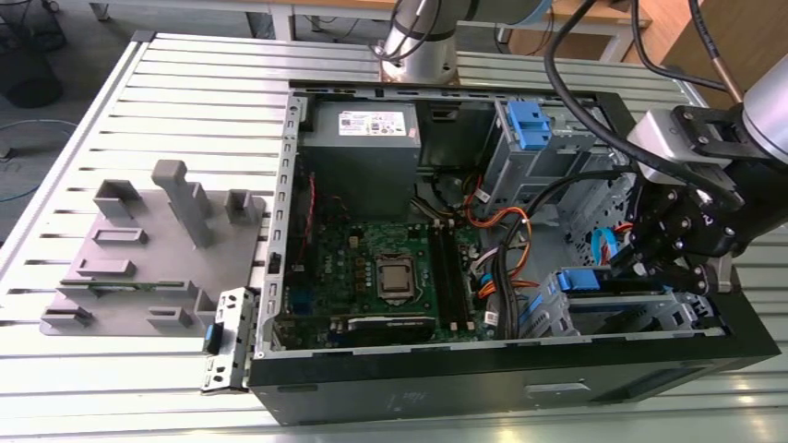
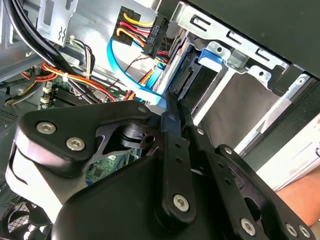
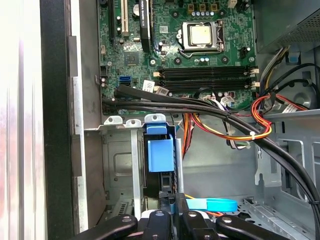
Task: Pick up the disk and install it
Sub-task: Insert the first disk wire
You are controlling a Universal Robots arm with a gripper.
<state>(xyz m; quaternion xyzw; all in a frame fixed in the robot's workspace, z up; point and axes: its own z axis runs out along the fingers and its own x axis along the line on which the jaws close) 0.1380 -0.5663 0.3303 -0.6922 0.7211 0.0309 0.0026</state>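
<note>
Left to right in your exterior view: grey fixture block (image 1: 136, 258) sits on the worktop's left side, open PC case (image 1: 277, 231) beside it with motherboard (image 1: 382, 272) exposed. The disk (image 1: 597, 281) sits on edge in the drive cage (image 1: 615, 318) at the case's right front corner. Gripper (image 1: 671, 263) is right above it, fingers (image 3: 172, 220) pinched together on the disk's edge, cables (image 3: 210, 107) close by.

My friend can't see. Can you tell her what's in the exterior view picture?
A black robot gripper reaches into an open black computer case, down at a metal drive cage holding a blue-edged disk. A green motherboard and grey power supply box sit inside; the case lies on a slatted metal table.
</note>
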